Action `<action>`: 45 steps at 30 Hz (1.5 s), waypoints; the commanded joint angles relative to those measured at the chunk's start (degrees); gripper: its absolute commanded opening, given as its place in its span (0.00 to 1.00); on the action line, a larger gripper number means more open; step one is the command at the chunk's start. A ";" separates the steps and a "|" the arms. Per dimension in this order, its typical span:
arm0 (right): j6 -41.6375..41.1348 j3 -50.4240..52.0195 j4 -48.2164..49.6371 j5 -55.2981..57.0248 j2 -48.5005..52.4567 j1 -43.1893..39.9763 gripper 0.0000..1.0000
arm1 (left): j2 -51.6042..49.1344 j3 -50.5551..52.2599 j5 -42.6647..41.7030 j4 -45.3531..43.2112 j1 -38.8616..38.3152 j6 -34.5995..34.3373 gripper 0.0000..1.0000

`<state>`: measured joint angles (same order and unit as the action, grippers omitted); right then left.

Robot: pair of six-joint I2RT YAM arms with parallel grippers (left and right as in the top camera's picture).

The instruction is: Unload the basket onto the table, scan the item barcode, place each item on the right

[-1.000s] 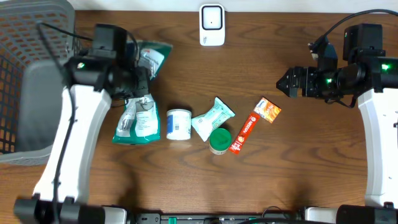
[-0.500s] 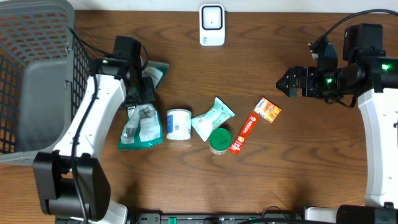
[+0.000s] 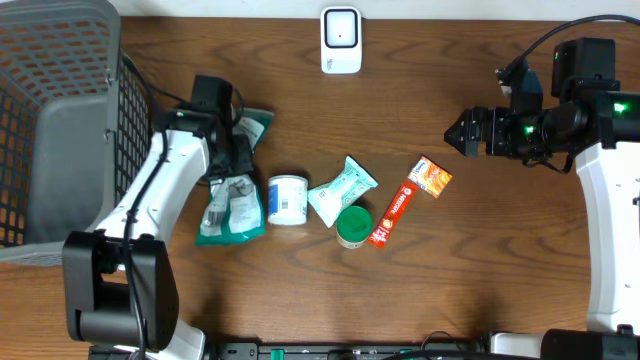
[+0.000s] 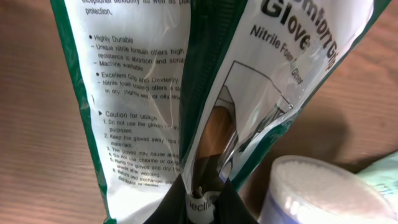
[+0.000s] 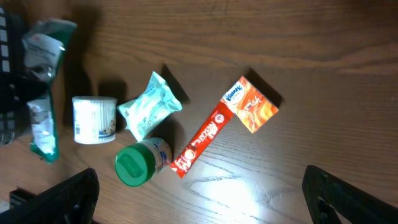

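The nitrile glove packet [image 3: 232, 200] sits left of centre on the counter [image 3: 480, 260], just beside a white tub [image 3: 288, 199]. The left claw [image 3: 233, 163] is clamped tight on the packet's middle. The right claw [image 3: 462, 132] hangs spread wide at the right side, holding nothing.

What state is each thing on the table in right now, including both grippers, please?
left gripper: shut on the glove packet.
glove packet: pinched near its middle.
right gripper: open, holding nothing.
white tub: lying on its side.
green-lidded jar: lid on.
wipes pack: lying free on the table.
red stick packet: lying flat.
orange tissue box: closed, lying flat.
scanner: nothing held in front of it.
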<state>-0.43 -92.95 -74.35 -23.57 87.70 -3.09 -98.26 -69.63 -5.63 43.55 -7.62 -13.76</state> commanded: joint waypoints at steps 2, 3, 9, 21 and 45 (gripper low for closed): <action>-0.35 -1.01 -0.04 -0.26 -0.04 0.09 0.99 | -0.24 2.49 0.72 -1.99 -0.26 -0.74 0.08; -0.35 -1.01 -0.02 -0.26 -0.04 0.09 0.99 | -0.24 2.73 0.74 -2.16 -0.33 -0.72 0.08; -0.35 -1.01 -0.02 -0.26 -0.04 0.09 0.99 | -0.24 2.78 0.74 -2.29 -0.35 -0.70 0.60; -0.35 -1.01 -0.02 -0.26 -0.04 0.09 0.99 | 5.86 -1.99 0.74 4.13 -0.33 -0.74 0.53; -0.35 -1.01 -0.02 -0.26 -0.04 0.09 0.99 | 18.43 -1.97 8.74 11.15 17.90 -0.61 0.07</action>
<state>-0.43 -92.95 -74.35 -23.57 87.70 -3.09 -79.90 -70.24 1.30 55.53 7.94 -14.98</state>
